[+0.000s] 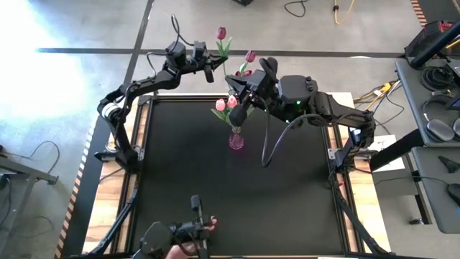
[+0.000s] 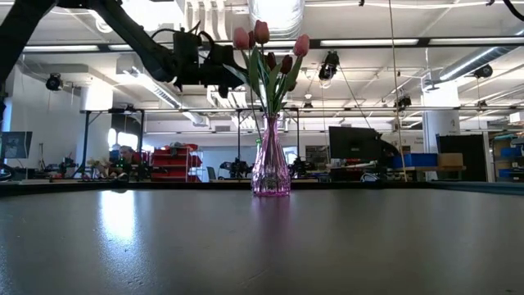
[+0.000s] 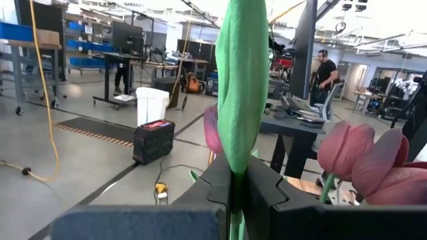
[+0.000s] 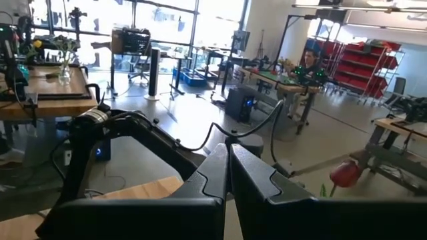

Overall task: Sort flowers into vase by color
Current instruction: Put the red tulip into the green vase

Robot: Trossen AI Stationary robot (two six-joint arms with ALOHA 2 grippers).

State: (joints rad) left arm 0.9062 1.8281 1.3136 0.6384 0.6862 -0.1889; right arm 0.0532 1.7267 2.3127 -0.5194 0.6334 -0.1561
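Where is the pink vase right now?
In the high view the pink vase stands near the table's far edge, about midway across, just below the right claw, with tulips in it.

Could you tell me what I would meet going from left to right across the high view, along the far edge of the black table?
Left end effector, shut on a green tulip stem → dark maroon tulip head above it → clear pink glass vase → right end effector, shut.
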